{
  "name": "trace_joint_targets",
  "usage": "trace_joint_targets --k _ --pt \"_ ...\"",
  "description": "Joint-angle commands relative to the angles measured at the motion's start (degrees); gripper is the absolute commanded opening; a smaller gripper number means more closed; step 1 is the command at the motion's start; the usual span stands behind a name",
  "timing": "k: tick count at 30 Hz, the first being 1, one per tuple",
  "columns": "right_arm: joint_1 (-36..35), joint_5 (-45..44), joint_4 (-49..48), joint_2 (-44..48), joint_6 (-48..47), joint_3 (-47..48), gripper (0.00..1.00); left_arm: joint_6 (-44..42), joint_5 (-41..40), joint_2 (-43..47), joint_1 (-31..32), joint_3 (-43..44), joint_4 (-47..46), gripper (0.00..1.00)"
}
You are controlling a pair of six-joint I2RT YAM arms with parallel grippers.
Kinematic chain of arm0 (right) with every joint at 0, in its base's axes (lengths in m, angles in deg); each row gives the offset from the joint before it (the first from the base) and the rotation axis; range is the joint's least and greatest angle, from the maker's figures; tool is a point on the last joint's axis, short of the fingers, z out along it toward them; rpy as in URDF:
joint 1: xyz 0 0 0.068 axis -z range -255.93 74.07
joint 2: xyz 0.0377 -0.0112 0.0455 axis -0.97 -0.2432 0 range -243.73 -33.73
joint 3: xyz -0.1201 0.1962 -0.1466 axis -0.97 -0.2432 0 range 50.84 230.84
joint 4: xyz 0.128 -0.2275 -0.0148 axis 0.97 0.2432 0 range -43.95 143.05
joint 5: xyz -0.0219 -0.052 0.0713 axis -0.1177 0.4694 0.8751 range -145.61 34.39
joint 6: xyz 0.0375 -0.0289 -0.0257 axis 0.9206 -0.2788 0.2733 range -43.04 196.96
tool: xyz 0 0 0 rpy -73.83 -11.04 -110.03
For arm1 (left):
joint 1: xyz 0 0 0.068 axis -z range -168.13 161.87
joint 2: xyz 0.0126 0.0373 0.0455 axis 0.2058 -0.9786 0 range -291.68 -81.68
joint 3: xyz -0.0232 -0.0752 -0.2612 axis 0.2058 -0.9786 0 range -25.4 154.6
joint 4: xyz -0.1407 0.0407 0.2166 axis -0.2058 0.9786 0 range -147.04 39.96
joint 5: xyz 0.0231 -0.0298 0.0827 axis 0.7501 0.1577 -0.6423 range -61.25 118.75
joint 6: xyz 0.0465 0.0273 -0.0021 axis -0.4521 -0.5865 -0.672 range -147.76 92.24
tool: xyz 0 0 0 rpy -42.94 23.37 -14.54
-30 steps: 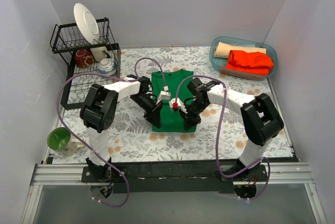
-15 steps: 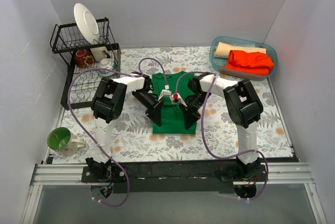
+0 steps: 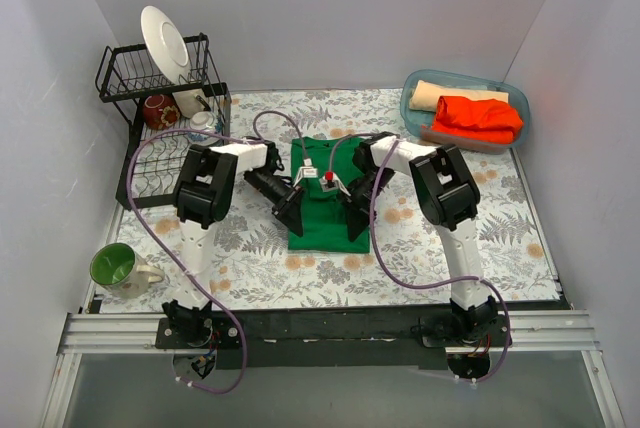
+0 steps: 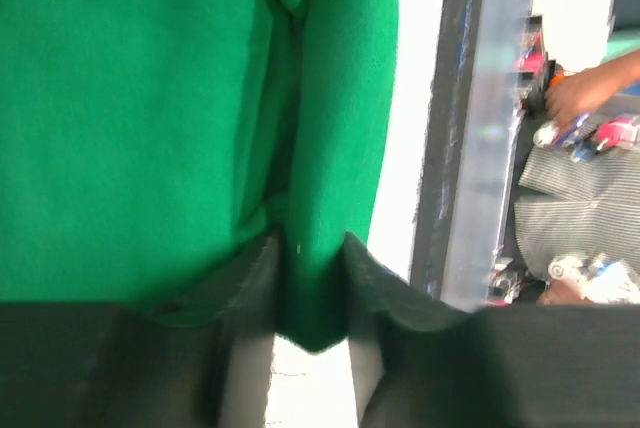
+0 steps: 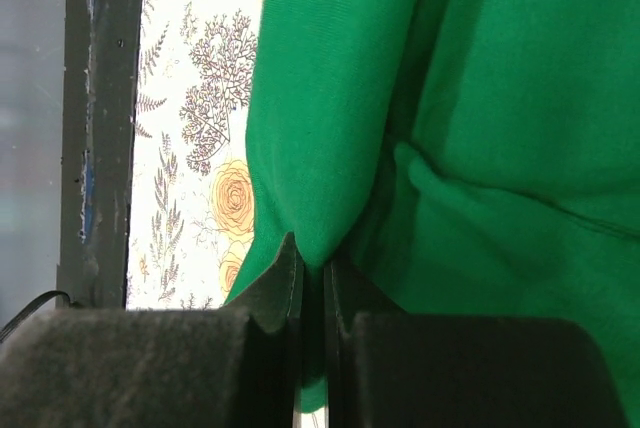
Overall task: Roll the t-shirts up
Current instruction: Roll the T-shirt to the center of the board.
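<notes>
Our left pincer (image 4: 312, 283) is opening around a fold at the left edge of the green t-shirt (image 3: 325, 223), which lies as a narrow strip mid-table (image 3: 430, 268), and our right pincer (image 5: 312, 278) is pinched tight on the matching fold at its right edge. We judge the roll is just starting; next, both arms should turn the fold over evenly and snugly. The orange-red t-shirt (image 3: 480, 116) and tan t-shirt (image 3: 445, 95) lie in the tub (image 3: 412, 120), far right.

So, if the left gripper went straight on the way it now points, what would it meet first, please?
The green t-shirt: a fold of it sits between the left gripper's fingers, and the same fold runs on ahead. Depth beyond is unclear.
</notes>
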Motion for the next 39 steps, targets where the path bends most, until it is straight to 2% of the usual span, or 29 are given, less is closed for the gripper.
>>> trace_joint_targets --k 1,5,10,17,21,29,39 --pt "0.82 -5.33 3.12 -3.68 -0.30 2.05 0.01 7.16 -6.90 10.07 -3.51 -5.87 -12.97 0.35" --pt "0.82 -6.29 3.12 -6.40 1.11 4.69 0.01 12.97 -7.61 20.18 -4.48 -10.90 -22.21 0.47" --pt "0.73 -6.47 3.03 -9.31 2.95 9.51 0.02 14.91 -10.23 34.66 -2.46 -19.41 -33.63 0.53" --pt "0.12 -6.91 2.59 -12.83 6.30 15.85 0.02 4.20 -19.63 52.06 6.94 -37.60 -47.34 0.59" --pt "-0.59 -7.79 2.94 -14.41 7.70 17.70 0.02 0.51 -23.06 58.06 11.77 -48.67 -59.81 0.63" --pt "-0.59 -7.79 2.94 -14.67 7.26 17.53 0.02 1.03 -27.47 54.65 15.30 -52.21 -63.97 0.63" --pt "-0.59 -7.09 3.03 -15.81 8.14 18.40 0.02 -4.16 -30.89 50.43 17.06 -56.34 -65.02 0.58"
